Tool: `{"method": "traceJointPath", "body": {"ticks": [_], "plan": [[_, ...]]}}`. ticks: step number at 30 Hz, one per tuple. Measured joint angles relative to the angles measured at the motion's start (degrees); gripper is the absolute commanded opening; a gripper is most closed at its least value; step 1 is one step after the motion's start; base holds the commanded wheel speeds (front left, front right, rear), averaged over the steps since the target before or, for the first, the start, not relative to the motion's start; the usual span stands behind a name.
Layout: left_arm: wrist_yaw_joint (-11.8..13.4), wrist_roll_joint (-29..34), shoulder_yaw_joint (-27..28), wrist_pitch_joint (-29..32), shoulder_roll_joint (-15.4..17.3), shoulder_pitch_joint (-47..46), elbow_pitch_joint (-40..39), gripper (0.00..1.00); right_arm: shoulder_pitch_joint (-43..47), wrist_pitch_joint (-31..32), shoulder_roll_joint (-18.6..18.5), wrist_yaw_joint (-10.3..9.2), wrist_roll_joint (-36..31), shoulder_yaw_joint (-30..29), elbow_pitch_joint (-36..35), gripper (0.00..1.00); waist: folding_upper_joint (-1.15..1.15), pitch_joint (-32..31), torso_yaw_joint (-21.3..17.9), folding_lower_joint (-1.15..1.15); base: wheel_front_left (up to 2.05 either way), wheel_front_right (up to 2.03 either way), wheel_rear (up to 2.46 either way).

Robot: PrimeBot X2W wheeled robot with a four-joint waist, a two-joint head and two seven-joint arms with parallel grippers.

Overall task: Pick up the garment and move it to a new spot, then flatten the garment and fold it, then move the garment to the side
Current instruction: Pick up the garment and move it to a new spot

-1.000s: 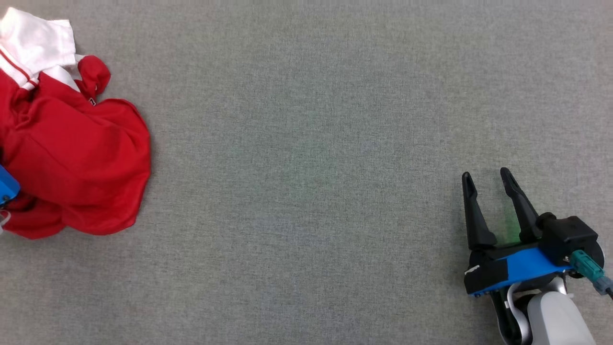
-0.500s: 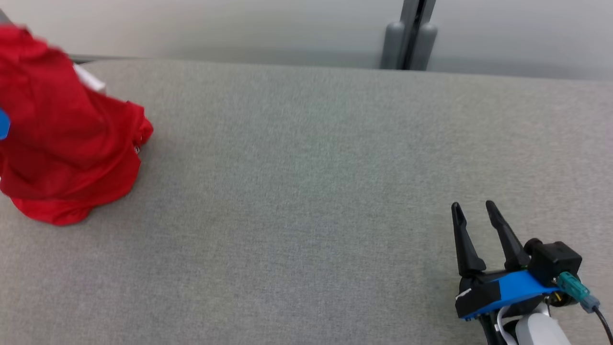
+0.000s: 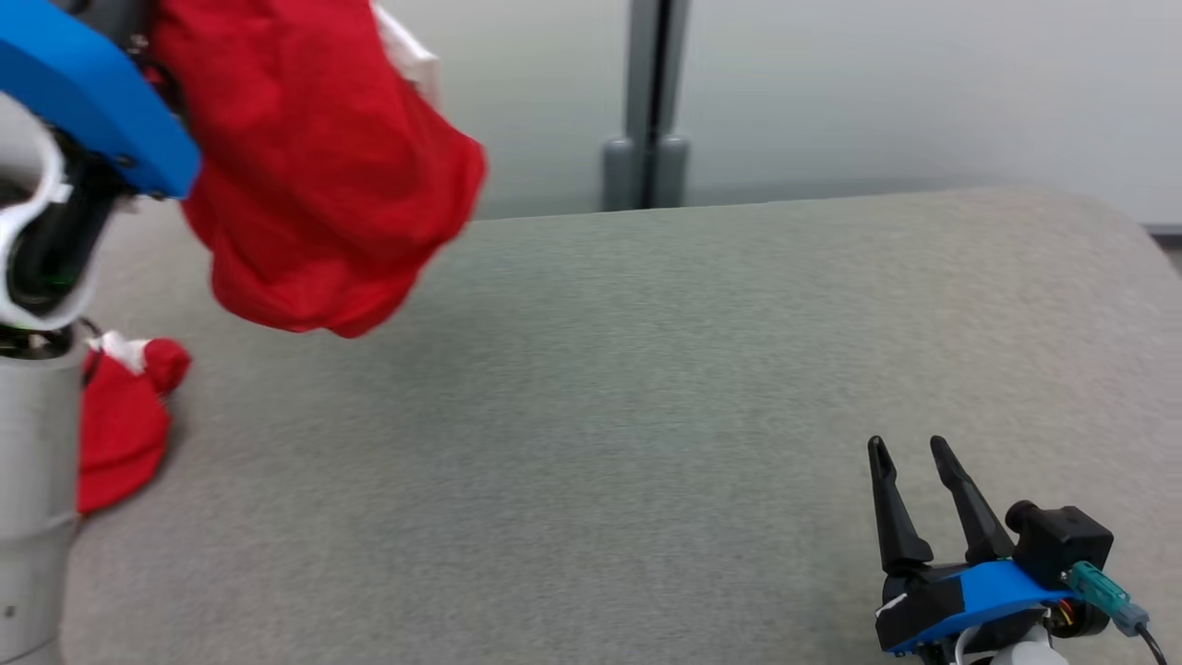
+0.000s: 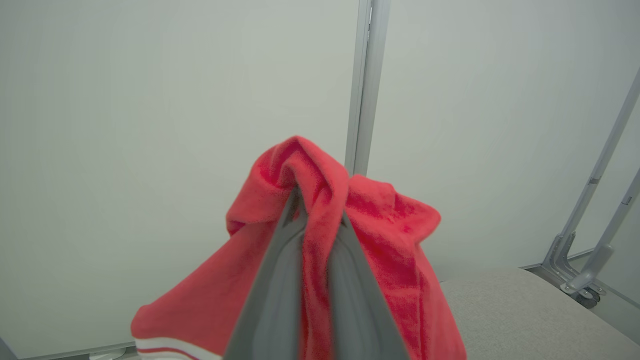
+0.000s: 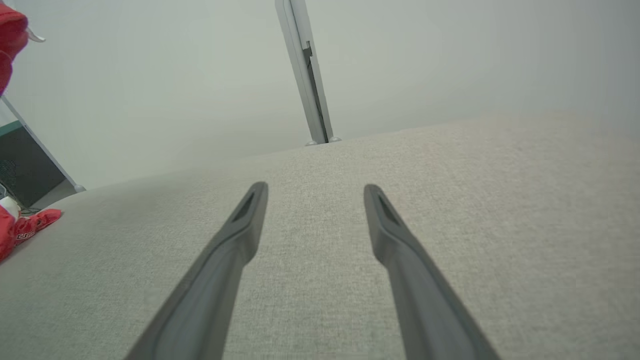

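The red garment (image 3: 314,185) with white trim hangs in the air at the upper left of the head view, bunched to the right of my left arm's blue wrist. Its lower end (image 3: 120,434) droops to the grey table (image 3: 646,369) beside my pale forearm. In the left wrist view my left gripper (image 4: 317,210) is shut on a fold of the garment (image 4: 395,225), the cloth pinched between both fingers (image 4: 280,280). My right gripper (image 3: 907,448) rests open and holding nothing low at the table's front right. Its fingertips (image 5: 257,192) stand apart over bare cloth-covered table, and the garment's red tail (image 5: 20,227) shows at the far left.
A grey post (image 3: 646,102) stands behind the table's far edge against a pale wall. The table's rounded far-right corner (image 3: 1108,212) is in view. Metal frame legs (image 4: 590,250) stand beyond the table's end.
My left gripper has shut on the garment and lifted it off the table to the upper left. The head camera has tilted up, showing the far edge. My right gripper stays open.
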Motion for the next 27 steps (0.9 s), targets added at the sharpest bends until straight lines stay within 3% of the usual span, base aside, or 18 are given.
{"method": "traceJointPath", "body": {"ticks": [12, 23, 24, 25, 26, 27], "plan": [[-1.91, -0.32, -7.95, -1.86, -6.22, 3.54, 0.14, 0.0, -0.35, -0.08, -0.01, 0.0, 0.18, 1.31, -0.45, 1.0, 0.0, 2.72, -12.14, 0.01, 0.0, 0.0, 0.0], [-1.23, 5.81, -16.73, -13.46, -13.3, 15.3, 16.95, 0.0, -1.49, -0.09, -0.02, 0.0, 1.03, 1.67, -0.81, 1.0, 0.0, 5.23, -15.82, 0.02, 0.0, 0.0, 0.0], [-1.05, 6.34, -17.5, -14.28, -13.84, 15.85, 18.57, 0.21, -1.49, -0.1, -0.02, 0.0, 1.02, 1.65, -0.86, 1.0, 0.0, 5.26, -15.7, 0.01, 0.0, 0.0, 0.0], [-1.04, 6.9, -18.25, -15.13, -14.28, 16.27, 20.26, 0.91, -1.51, -0.11, -0.03, 0.0, 1.02, 1.67, -0.89, 1.0, 0.0, 5.27, -15.51, 0.02, 0.0, 0.0, 0.0], [-1.05, 7.34, -18.9, -16.01, -14.8, 16.8, 21.64, 1.0, -1.48, -0.1, -0.02, 0.0, 1.0, 1.63, -0.82, 1.0, 0.0, 5.17, -15.2, 0.02, 0.0, 0.0, 0.0], [-1.16, 7.89, -19.78, -17.19, -15.24, 17.23, 22.68, 1.0, -1.49, -0.11, -0.02, 0.0, 0.99, 1.67, -0.82, 1.0, 0.0, 5.05, -14.87, 0.01, 0.0, 0.0, 0.0]]}}
